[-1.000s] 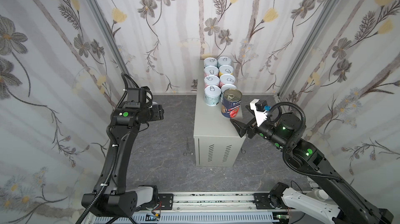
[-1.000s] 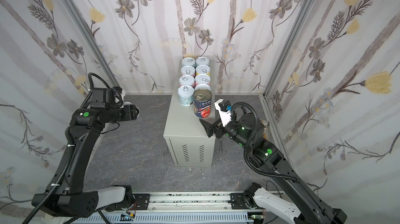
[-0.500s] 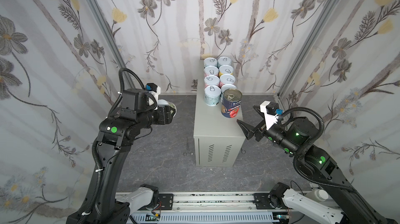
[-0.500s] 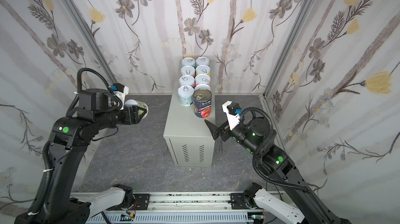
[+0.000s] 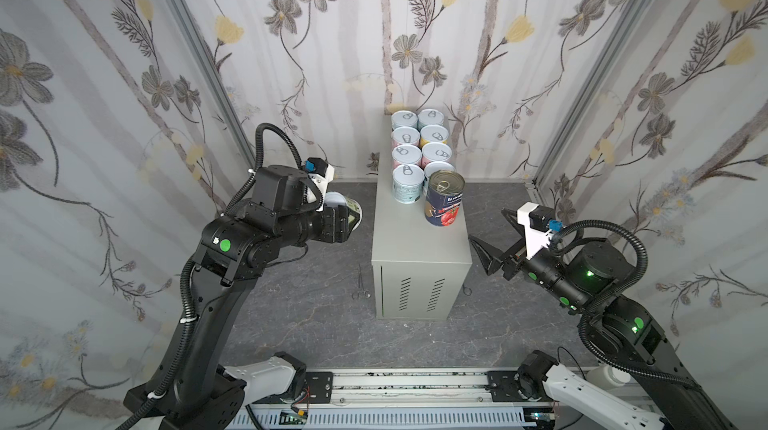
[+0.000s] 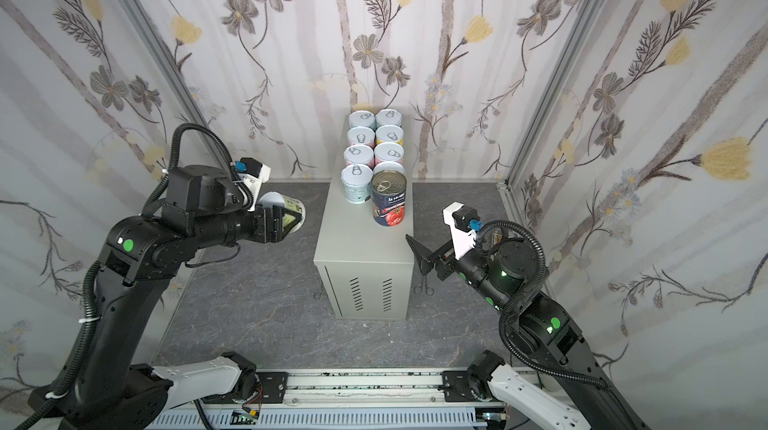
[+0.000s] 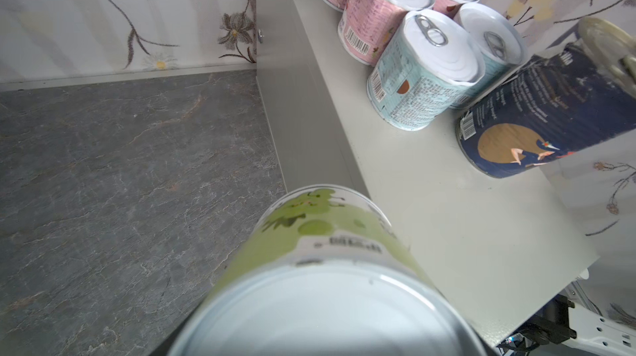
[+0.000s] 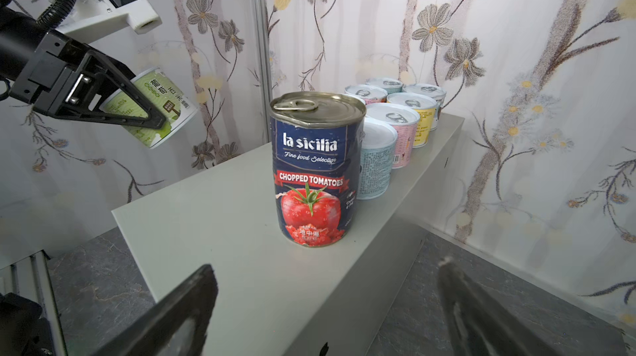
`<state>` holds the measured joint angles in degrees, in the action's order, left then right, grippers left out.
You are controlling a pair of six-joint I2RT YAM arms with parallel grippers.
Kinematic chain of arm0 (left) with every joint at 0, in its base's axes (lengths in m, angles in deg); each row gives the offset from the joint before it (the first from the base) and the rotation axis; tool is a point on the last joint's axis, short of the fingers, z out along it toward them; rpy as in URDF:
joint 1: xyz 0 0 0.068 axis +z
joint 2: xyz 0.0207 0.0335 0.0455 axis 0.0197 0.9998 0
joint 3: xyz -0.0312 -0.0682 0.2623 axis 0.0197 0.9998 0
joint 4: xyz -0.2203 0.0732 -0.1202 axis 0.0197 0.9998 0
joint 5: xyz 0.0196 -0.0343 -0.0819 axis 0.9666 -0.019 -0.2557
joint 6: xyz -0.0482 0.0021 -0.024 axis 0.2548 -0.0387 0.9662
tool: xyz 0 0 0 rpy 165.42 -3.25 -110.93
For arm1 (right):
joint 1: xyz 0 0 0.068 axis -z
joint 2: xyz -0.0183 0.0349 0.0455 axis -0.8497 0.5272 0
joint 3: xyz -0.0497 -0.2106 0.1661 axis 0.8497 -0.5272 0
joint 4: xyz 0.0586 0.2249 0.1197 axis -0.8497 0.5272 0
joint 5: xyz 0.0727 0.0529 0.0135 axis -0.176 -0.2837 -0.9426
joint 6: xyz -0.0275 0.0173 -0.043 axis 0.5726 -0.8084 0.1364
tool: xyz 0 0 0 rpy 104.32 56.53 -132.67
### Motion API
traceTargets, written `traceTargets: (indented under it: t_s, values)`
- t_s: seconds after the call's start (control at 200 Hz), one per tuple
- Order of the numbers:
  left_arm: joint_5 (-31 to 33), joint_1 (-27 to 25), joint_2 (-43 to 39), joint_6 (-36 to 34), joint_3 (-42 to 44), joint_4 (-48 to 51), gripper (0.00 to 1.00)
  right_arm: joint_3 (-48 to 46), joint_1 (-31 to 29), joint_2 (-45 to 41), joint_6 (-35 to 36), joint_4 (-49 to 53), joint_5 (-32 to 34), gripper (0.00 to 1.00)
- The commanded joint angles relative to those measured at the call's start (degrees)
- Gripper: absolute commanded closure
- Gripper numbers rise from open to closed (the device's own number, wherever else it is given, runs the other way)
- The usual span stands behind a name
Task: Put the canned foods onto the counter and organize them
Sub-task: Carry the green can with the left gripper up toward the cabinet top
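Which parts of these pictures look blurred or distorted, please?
Left wrist view: the green can, close to the lens, is soft at its near end, and the tomato can leans, stretched at the frame edge. Right wrist view: the tomato can is sharp, the fingers of the right gripper are blurred. In both top views the light is even, with no hard shadows.

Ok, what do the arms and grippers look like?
Left arm and right arm: black, green markers, ribbed cable hoses, white base links. Left gripper and right gripper: black triangular fingers, white camera mounts with blue plugs.
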<state>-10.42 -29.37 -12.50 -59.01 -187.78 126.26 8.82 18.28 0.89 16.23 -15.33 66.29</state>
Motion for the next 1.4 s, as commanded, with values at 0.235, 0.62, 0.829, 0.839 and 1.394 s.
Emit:
traceTargets:
  t_s: [0.235, 0.62, 0.829, 0.839, 1.394]
  values:
    - [6.3, -11.3, 8.1, 1.4, -6.1, 0.2, 0.41, -1.7, -0.1, -1.6, -1.8, -0.7, 0.7, 0.0]
    - [7.2, -14.0, 16.5, 0.9, -15.0, 3.8, 0.4, -5.0, -0.1, -5.6, -3.5, -0.7, 1.4, 0.0]
    - [8.6, -14.9, 19.5, 0.4, -17.7, 5.3, 0.39, -5.9, -0.1, -6.6, -3.1, -0.1, 2.3, 0.0]
    - [8.8, -14.9, 19.6, 0.4, -17.7, 5.4, 0.39, -5.9, -0.1, -6.5, -3.0, -0.1, 2.3, 0.0]
    - [11.2, -17.0, 24.0, 0.6, -19.7, 6.5, 0.34, -7.3, -0.1, -5.6, -1.3, 0.4, 2.8, 0.0]
